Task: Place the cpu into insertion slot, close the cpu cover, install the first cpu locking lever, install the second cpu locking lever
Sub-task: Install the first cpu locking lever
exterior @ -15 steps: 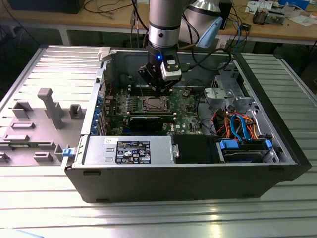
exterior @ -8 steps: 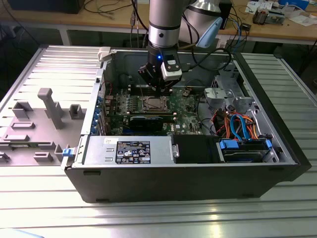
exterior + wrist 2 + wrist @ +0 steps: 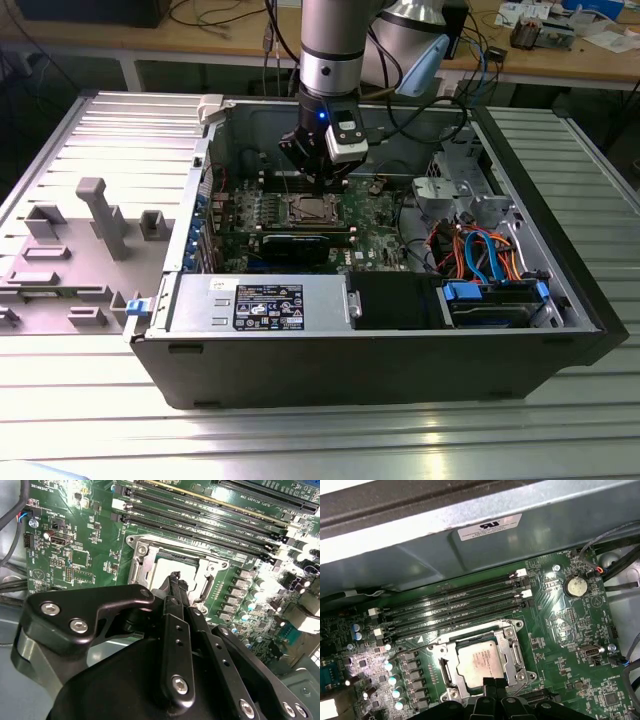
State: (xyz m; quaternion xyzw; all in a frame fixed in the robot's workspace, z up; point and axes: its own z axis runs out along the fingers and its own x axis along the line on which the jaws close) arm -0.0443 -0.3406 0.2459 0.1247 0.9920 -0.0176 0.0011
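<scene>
Black gripper [image 3: 176,581], fingers drawn together and empty, hovers over the small silvery square cpu [image 3: 481,662]. The cpu is seated in the metal-framed insertion slot [image 3: 436,652] on a green motherboard [image 3: 560,630]. The thin silvery cpu cover [image 3: 515,652] lies flat around it, inside an open black computer case [image 3: 400,375].

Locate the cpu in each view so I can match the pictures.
Exterior view: cpu on the motherboard, under the gripper.
First wrist view: pale square framed by the cpu cover, beside the gripper.
Second wrist view: pale face partly behind the gripper.
Shared landmark: long black memory slots alongside it.
</scene>
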